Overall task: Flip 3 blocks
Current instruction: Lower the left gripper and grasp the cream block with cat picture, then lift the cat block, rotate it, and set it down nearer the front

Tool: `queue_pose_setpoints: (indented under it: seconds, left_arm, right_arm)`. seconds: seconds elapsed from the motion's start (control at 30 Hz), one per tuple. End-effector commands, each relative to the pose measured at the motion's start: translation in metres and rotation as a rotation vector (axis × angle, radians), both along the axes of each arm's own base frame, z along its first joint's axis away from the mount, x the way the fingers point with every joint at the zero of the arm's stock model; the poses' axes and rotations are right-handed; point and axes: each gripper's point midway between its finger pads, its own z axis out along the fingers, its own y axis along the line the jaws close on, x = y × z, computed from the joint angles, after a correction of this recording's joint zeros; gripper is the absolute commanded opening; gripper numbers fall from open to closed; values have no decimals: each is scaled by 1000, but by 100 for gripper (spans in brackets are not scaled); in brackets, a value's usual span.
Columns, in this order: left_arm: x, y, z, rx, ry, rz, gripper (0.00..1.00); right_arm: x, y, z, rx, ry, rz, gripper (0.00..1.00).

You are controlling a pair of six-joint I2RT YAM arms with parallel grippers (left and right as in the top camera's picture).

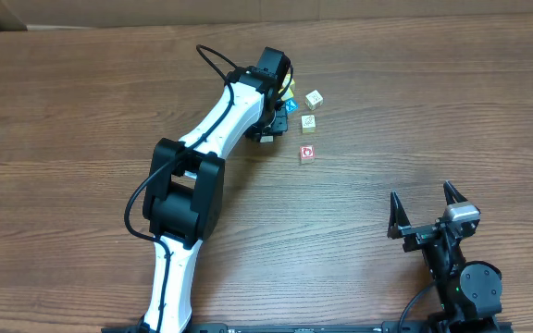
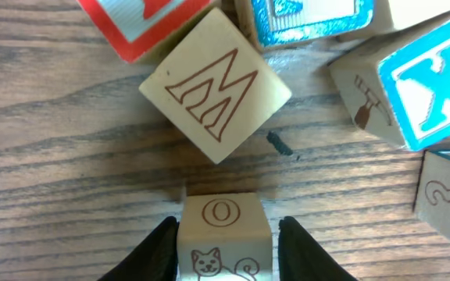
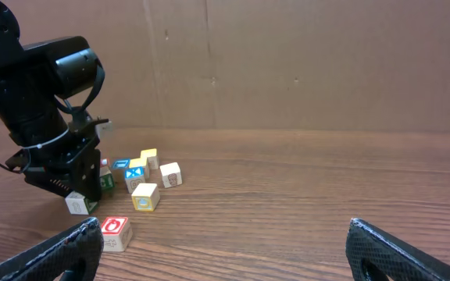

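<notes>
The O-and-cat block (image 2: 225,242) sits squarely inside the left hand (image 2: 226,226), whose fingers press its two side faces, low at the desk (image 2: 69,179) just beside the M block (image 2: 216,95). The right hand (image 1: 426,211) gapes empty, well apart.

Overhead: soft, even light from above. The brown wood-grain surface (image 1: 415,102) shows no glare. The white-and-black left arm (image 1: 202,139) throws a soft, close shadow beneath itself.

Left wrist: bright close-up. The cream wooden cube with a brown ring and a cat outline (image 2: 225,234), clamped between the left jaws, is sharp. The black fingers (image 2: 158,254) are underexposed. Ahead and right of the jaws, the blue-lettered X cube (image 2: 436,78) is slightly soft and stretched at the frame edge.

Right wrist: dimmer and warmer. The wide-spread right jaws are blurred at the bottom corners. The brown cardboard wall (image 3: 287,62) ahead is flat and matte. The small cubes cast short shadows.
</notes>
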Motion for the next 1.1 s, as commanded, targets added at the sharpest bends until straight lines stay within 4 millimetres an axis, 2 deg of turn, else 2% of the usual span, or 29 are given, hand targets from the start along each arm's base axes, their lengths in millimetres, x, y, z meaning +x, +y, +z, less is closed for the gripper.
queue_pose_setpoints:
  seconds: [0.0, 0.2, 0.3, 0.4, 0.6, 0.7, 0.87, 1.0, 1.07]
  left_arm:
    - [9, 0, 21, -2, -49, -14, 32]
    - [4, 2, 21, 6, -31, -17, 31]
    - [2, 4, 27, 9, -24, -16, 17]
    - [1, 5, 42, 2, -41, -15, 17]
    - [-9, 9, 91, -20, -95, -14, 20]
    - [-25, 14, 121, -28, -101, -15, 20]
    - [-71, 24, 168, -22, -75, -25, 23]
    - [-113, 31, 195, -14, -29, -7, 23]
    - [-129, 31, 202, -10, -11, -8, 23]
  right_arm:
    - [1, -2, -2, -3, -5, -14, 100]
    - [1, -2, -2, -3, -5, -14, 100]
    - [1, -2, -2, -3, -5, -14, 100]
    - [1, -2, -2, -3, -5, -14, 100]
    - [1, -2, -2, -3, -5, -14, 100]
    - [1, -2, -2, -3, -5, -14, 100]
    - [1, -2, -2, -3, -5, -14, 100]
    - [1, -2, -2, -3, -5, -14, 100]
    - [1, -2, -2, -3, -5, -14, 100]
